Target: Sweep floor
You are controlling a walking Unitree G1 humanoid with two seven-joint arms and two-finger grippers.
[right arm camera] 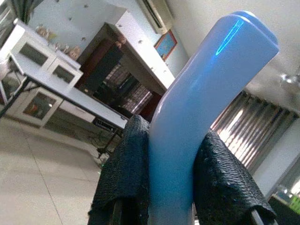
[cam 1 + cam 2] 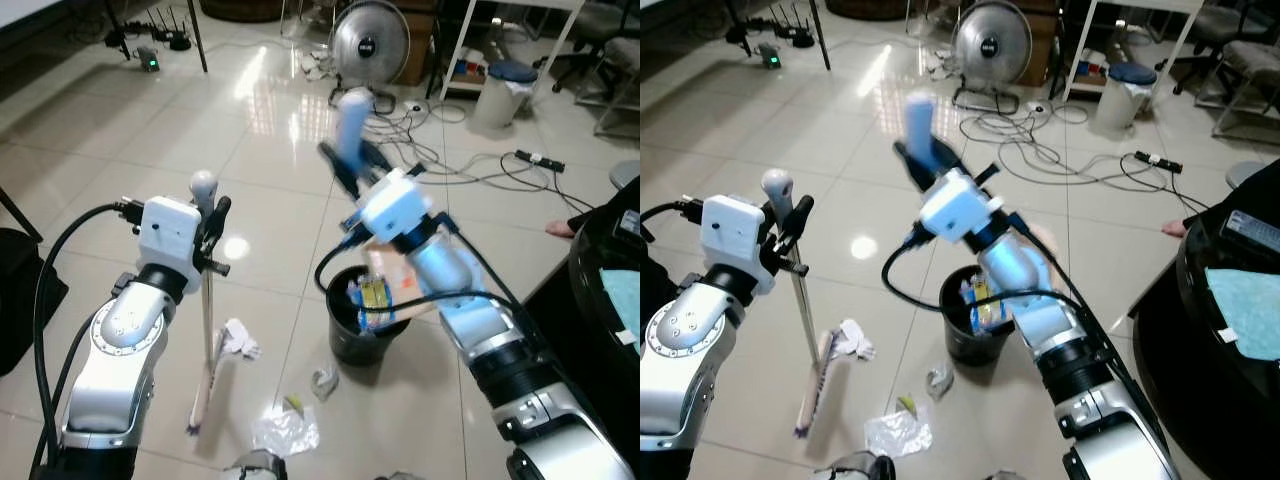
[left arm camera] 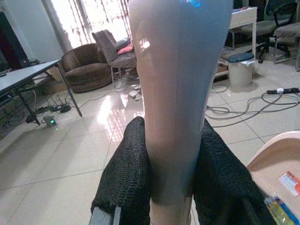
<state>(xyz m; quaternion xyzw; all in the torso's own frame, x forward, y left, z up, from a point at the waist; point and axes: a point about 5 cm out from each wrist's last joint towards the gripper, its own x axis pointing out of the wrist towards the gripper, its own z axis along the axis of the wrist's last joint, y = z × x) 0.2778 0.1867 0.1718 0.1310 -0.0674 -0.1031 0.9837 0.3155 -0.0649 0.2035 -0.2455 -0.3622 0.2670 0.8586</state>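
Crumpled wrapper [image 2: 285, 430] bottom centre: keep your left claw [image 2: 212, 225] clamped on the broom [image 2: 207, 330], right claw [image 2: 345, 170] gripping the dustpan [image 2: 385, 285], sweep gently.

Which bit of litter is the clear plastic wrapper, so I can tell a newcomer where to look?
Start at the black bin in the middle of the tiled floor. Nearer the robot and to its left lies the wrapper, to the right of the broom head. It is the flat, see-through, shiny sheet, unlike the crumpled white paper by the broom or the small grey scrap beside the bin.
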